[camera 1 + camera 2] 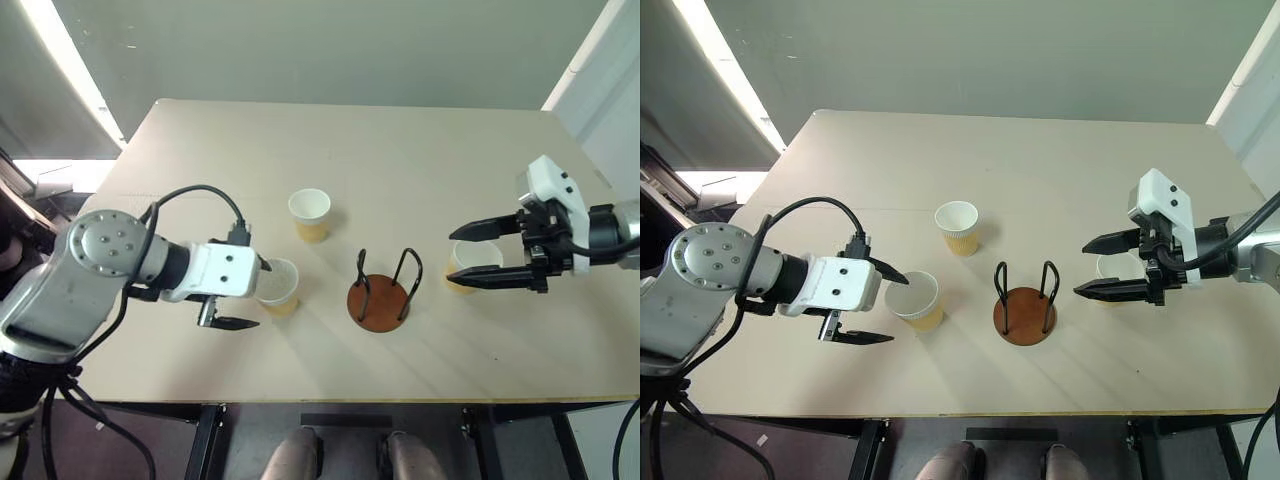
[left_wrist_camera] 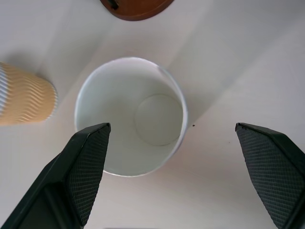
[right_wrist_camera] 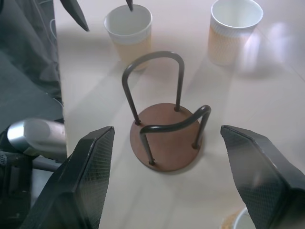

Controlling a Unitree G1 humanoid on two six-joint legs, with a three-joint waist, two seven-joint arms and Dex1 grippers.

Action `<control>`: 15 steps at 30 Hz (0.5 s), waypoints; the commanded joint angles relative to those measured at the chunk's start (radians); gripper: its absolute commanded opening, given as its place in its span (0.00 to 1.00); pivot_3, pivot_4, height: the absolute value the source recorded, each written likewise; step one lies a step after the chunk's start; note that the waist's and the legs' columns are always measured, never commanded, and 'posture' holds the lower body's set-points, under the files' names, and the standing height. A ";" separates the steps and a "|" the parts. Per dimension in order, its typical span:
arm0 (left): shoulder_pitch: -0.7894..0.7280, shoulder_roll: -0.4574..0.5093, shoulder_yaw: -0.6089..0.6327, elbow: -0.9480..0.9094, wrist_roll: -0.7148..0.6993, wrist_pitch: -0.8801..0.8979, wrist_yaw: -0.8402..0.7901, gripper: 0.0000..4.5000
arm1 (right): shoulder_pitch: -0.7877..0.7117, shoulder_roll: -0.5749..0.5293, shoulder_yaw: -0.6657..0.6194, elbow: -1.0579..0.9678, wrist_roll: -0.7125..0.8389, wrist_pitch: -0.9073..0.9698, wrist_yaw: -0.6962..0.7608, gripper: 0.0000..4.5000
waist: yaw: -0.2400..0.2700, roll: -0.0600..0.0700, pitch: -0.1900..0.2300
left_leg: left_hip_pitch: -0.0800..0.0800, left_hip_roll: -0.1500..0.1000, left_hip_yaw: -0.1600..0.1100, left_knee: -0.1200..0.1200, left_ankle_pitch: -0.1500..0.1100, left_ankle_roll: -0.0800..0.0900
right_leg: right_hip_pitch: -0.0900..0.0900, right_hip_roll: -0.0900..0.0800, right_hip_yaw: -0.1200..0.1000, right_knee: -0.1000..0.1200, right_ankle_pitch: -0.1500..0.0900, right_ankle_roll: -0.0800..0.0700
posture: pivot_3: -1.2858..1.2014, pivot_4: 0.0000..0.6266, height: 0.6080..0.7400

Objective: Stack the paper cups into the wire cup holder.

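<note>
The left claw [image 1: 876, 303] is gaping at the rim of the nearest paper cup [image 1: 916, 300], at nine o'clock from the wire cup holder [image 1: 1025, 304]; the right claw [image 1: 1088, 268] is hanging open. Light, crushable: pinch gently mid-wall.

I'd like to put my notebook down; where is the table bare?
The far half of the beige table, beyond the farthest paper cup, is bare. The near middle is crowded: three cups, the brown-based wire cup holder and both tools.
</note>
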 commanded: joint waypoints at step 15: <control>-0.039 -0.103 -0.097 0.137 0.066 -0.139 -0.077 0.65 | 0.010 -0.023 -0.045 -0.049 0.040 0.010 -0.036 0.83 | 0.000 0.000 0.000 | 0.000 0.000 0.000 0.000 0.000 0.000 | 0.000 0.000 0.000 0.001 0.000 0.000 | 0.52 0.24 1.00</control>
